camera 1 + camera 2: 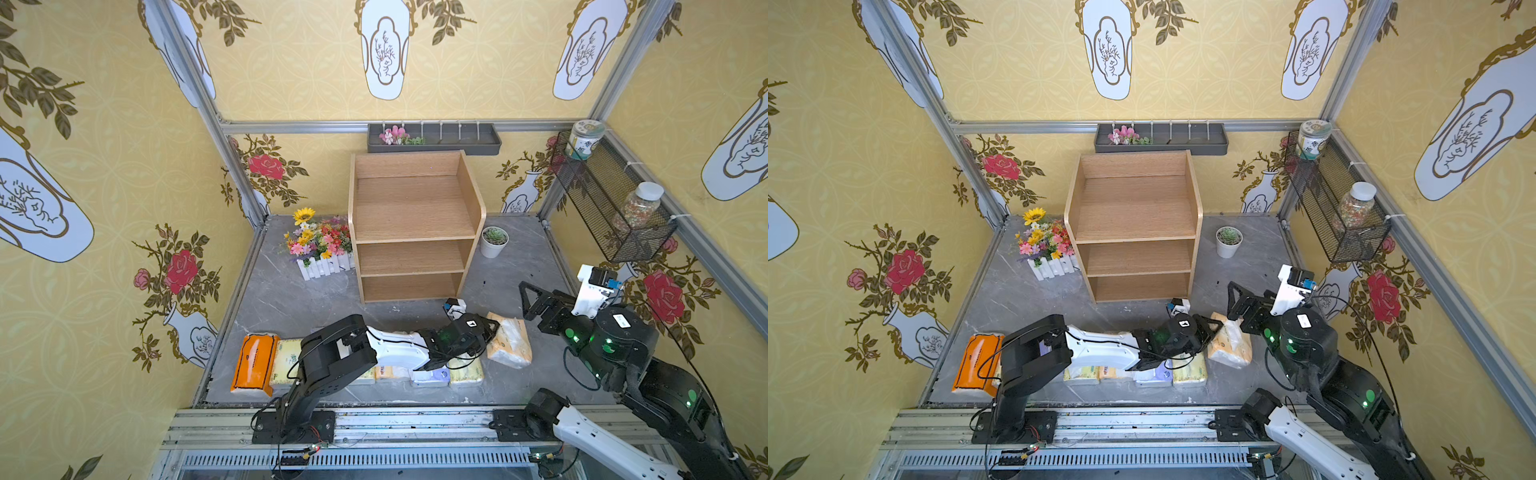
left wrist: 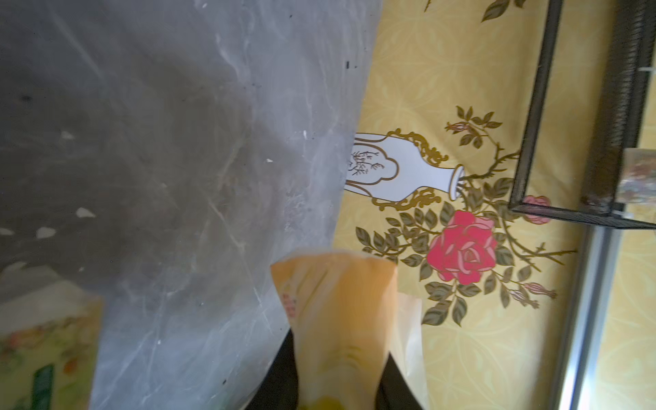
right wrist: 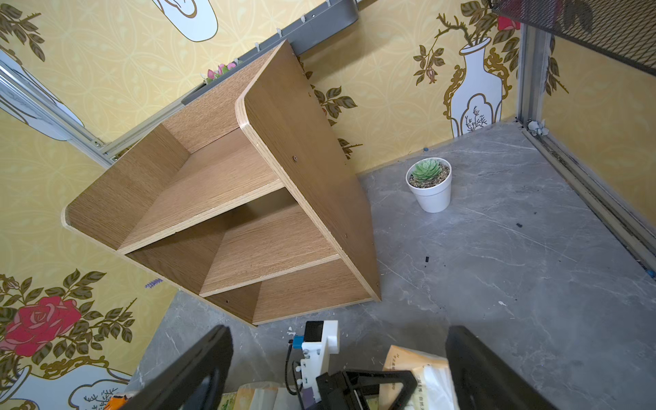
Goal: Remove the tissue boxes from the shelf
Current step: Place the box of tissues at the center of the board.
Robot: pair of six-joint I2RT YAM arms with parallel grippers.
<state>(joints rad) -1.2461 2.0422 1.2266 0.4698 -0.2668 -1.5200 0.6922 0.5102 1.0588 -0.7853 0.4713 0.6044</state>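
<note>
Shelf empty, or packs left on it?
Empty: the shelf shows bare wood on all three tiers in both top views.

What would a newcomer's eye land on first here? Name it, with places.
The wooden shelf at the back stands bare on every tier. Tissue packs line the front edge of the table, with a bright orange one at the left end, and the left gripper pinches a tan pack at the right end.
</note>
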